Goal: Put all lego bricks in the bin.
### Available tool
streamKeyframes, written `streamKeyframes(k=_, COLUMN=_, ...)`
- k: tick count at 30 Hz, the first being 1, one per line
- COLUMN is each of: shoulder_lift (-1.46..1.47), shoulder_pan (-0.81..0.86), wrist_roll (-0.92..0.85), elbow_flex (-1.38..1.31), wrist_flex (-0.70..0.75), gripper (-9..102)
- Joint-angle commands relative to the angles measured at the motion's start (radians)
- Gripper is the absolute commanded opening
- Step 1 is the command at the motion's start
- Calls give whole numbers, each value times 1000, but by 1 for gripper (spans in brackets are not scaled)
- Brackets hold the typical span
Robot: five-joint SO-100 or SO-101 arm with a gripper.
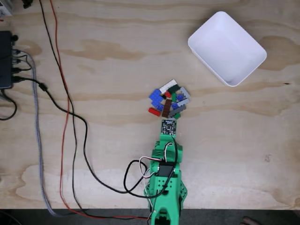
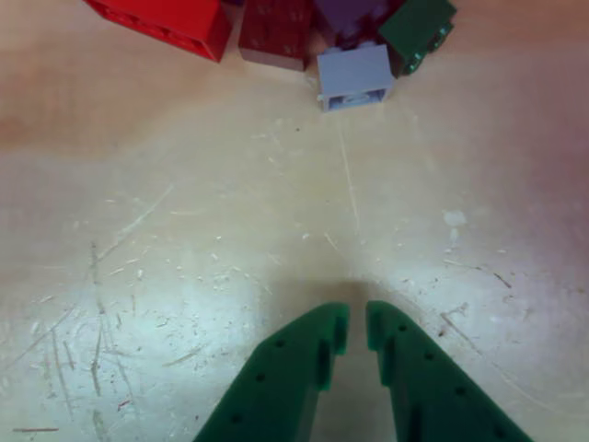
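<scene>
Nearest the lens in the other view, the green gripper (image 2: 357, 318) rises from the bottom edge with its two fingers drawn almost together, only a thin slit between the tips and nothing caught in it. It hangs just over bare, scratched plywood, short of the pile it faces.

Ahead of the tips, left to right, that view shows the near edge of the lego bricks: a bright red brick (image 2: 170, 23) well off to the left, a dark red brick (image 2: 276, 37) nearer the centre line, a pale grey brick (image 2: 354, 78) almost straight ahead and closest to the fingers, and a dark green brick (image 2: 419, 32) just to the right of it. They lie touching or overlapping, heaped loosely rather than spread out.

In the fixed view the arm reaches up from the lower edge, its circuit board (image 1: 168, 126) just below the heap of lego bricks (image 1: 168, 99). The white bin (image 1: 227, 48) sits beyond the pile and to the right, well apart from the gripper, and looks empty.

The sorting seems not yet begun; the fingers would likely need to part before closing on the grey brick.
</scene>
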State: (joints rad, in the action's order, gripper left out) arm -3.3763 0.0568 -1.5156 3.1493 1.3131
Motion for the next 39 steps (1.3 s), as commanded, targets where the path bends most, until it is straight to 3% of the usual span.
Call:
streamKeyframes(k=1, shoulder_lift=2, shoulder_pan=-52, wrist_roll=121, elbow_flex=-2, wrist_flex=14, gripper=0)
streamKeyframes(k=27, shoulder_lift=12, shoulder_pan=-78, wrist_roll=140, elbow_flex=-2, wrist_flex=15, gripper=0)
streamKeyframes(k=29, shoulder_lift=141, shoulder_pan=-97, wrist_roll=175, elbow_flex=-57, wrist_flex=-71, gripper=0)
streamKeyframes(k=32, shoulder_lift=502, shoulder_pan=-120, wrist_roll=265, elbow_flex=-235, wrist_flex=-331, gripper=1)
streamKeyframes(k=34, shoulder_lift=689, shoulder_pan=-170, wrist_roll=337, elbow_flex=-347, wrist_flex=-391, gripper=9)
streamKeyframes(k=39, shoulder_lift=824, shoulder_pan=-270, wrist_roll=394, elbow_flex=-293, wrist_flex=-614, gripper=13)
